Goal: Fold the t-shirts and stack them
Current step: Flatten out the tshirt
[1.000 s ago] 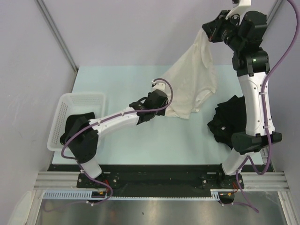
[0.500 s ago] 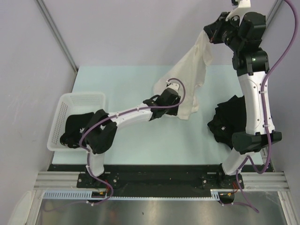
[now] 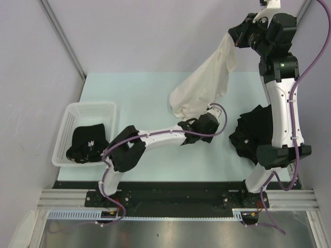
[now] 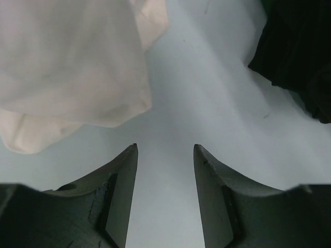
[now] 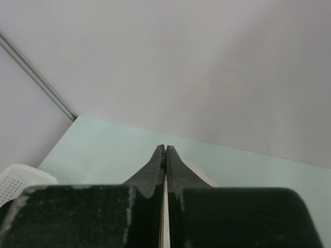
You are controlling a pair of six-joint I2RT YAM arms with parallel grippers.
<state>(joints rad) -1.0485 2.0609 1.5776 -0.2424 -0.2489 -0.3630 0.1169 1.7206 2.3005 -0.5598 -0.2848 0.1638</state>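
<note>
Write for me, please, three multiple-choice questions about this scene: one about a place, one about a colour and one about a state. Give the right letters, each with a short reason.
1. Where does the white plastic mesh basket stand?
A) at the left edge of the table
B) at the far right corner
C) under the right arm

2. What colour is the limp cloth t-shirt that the right gripper holds up?
A) red
B) cream-white
C) navy blue

3. How is the left gripper?
A) shut on the t-shirt
B) shut on the basket's rim
C) open, with nothing between its fingers

Answers: 1 A, the top view shows it at the left side; 2 B, the cloth hanging from the shut gripper is pale cream; 3 C, the left wrist view shows bare table between the fingers.
</note>
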